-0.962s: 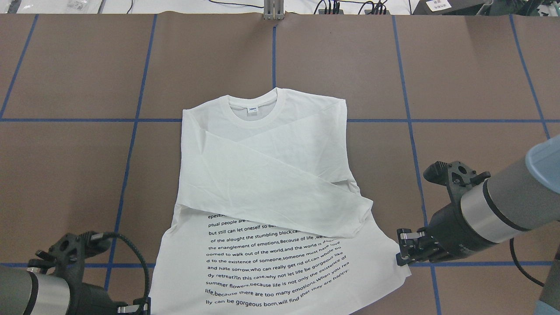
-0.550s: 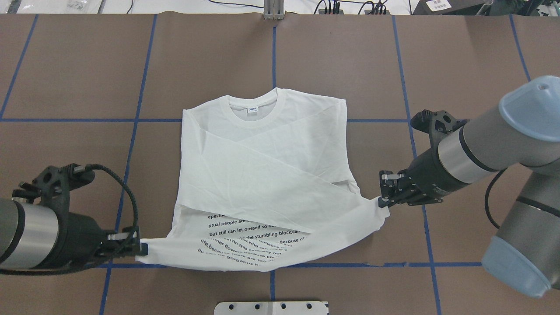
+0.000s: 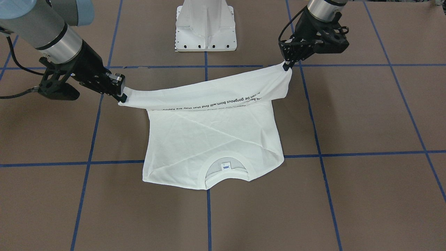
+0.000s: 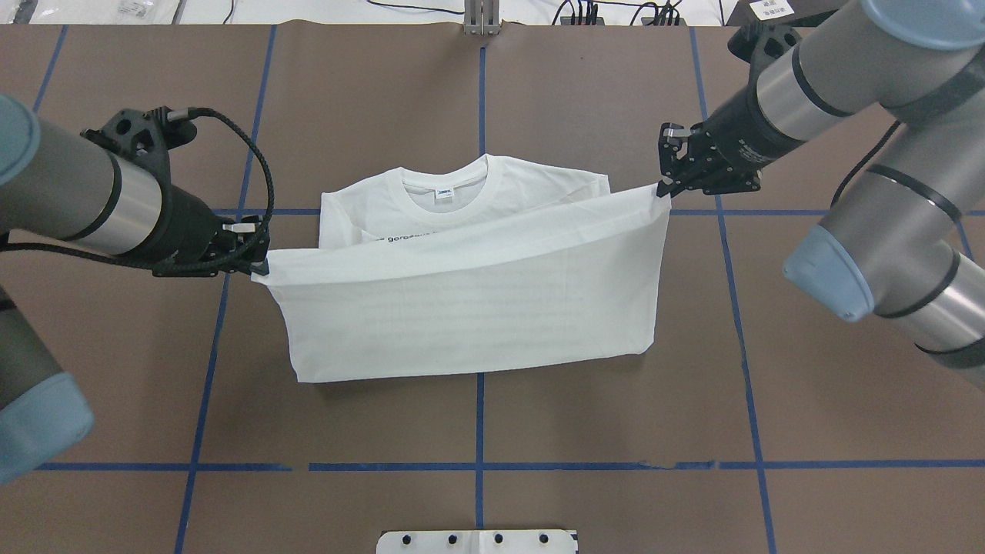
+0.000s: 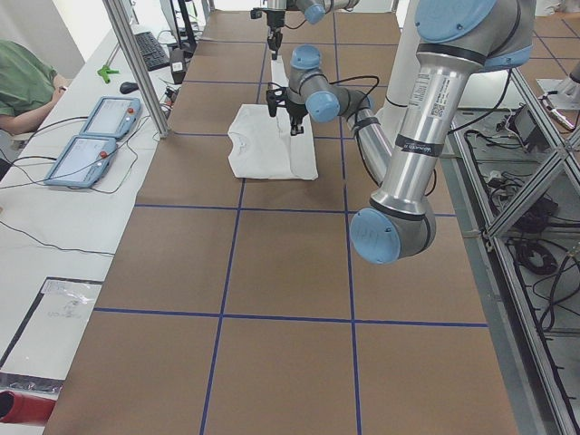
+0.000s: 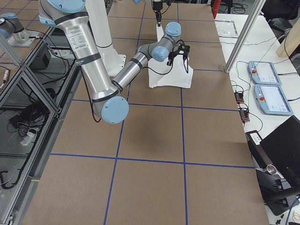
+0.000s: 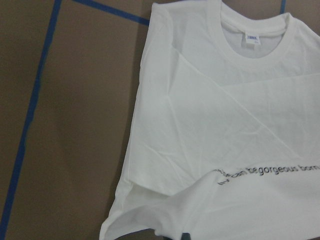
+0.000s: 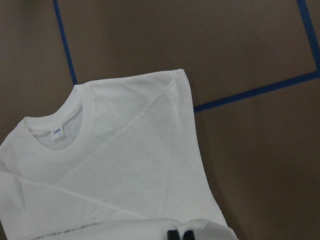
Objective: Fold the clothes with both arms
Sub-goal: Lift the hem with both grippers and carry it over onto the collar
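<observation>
T-shirt (image 4: pixel 477 323), white, lies on the brown table (image 4: pixel 608 100), its collar (image 4: pixel 450 201) on the side away from the pedestal base (image 3: pixel 206 26). The hem edge is held clear of the table, stretched between both grippers above the shirt body. Left gripper (image 4: pixel 258 267): fingers pinched tight on one hem corner. Right gripper (image 4: pixel 663 190): fingers pinched tight on the other corner, which is farther from the base.

Brown counter (image 4: pixel 115 369) gridded with blue tape (image 4: pixel 481 92); shirt (image 4: pixel 462 308) at centre frame, collar half lying flat toward the top; white base plate (image 4: pixel 477 541) at bottom edge.
</observation>
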